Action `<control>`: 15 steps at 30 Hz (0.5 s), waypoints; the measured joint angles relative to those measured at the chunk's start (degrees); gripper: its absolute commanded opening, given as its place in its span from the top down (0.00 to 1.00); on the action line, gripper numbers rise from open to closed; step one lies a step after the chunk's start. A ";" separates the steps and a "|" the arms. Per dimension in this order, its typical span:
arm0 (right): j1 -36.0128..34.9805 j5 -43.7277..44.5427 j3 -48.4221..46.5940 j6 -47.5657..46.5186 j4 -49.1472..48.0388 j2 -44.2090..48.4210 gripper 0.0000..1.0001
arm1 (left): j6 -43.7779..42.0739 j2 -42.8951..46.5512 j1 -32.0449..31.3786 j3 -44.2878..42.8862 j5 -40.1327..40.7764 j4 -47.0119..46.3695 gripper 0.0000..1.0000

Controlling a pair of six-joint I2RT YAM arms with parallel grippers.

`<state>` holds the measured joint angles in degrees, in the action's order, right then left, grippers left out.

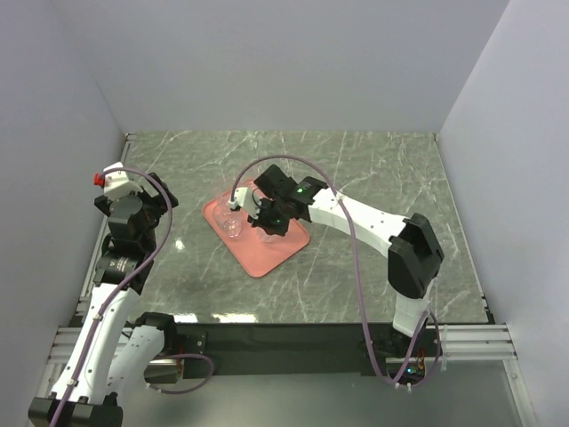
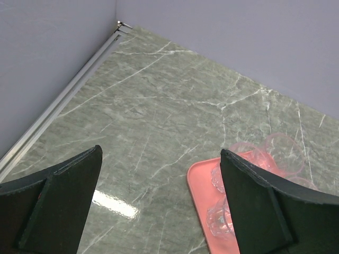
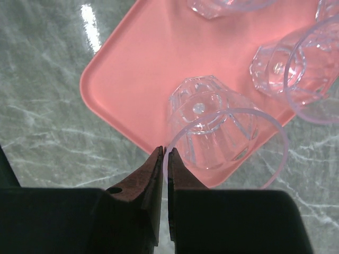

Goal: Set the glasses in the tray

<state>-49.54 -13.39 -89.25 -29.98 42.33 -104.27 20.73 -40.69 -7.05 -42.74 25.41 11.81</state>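
Observation:
The salmon-pink tray [image 1: 267, 255] lies on the marble table left of centre. My right gripper [image 1: 267, 216] is over it, shut on the rim of a clear glass [image 3: 222, 137], pinching the wall between the fingertips [image 3: 157, 159]. The glass's base is over the tray; I cannot tell whether it touches. Other glasses [image 3: 286, 69] stand on the tray, one at its left end [image 1: 233, 224]. My left gripper [image 2: 159, 174] is open and empty, raised at the table's left side, apart from the tray [image 2: 198, 182]. Its right finger [image 2: 265, 206] hides part of several glasses [image 2: 220, 217].
Grey walls close the table at the left, back and right. A metal rail [image 2: 58, 103] runs along the left edge. The right arm's purple cable [image 1: 347, 222] loops above the table beside the tray.

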 measured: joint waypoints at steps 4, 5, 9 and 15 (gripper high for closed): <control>-1.40 1.66 -3.10 0.15 0.46 -2.99 1.00 | 0.00 0.13 0.00 0.13 0.24 0.02 0.01; -1.60 1.81 -3.91 0.31 0.74 -3.80 1.00 | 0.00 0.31 0.02 0.22 0.37 0.00 0.01; -2.10 2.36 -6.47 0.39 1.09 -6.71 0.99 | -0.02 1.27 0.02 0.42 0.87 -0.11 0.01; -2.47 3.37 -9.18 0.55 1.86 -10.05 0.96 | 0.00 1.86 0.02 0.42 1.46 -0.37 0.01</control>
<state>-52.01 -10.02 -98.43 -29.43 44.18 -114.32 20.73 -38.83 -7.03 -42.33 26.87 11.44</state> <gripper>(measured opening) 0.097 0.994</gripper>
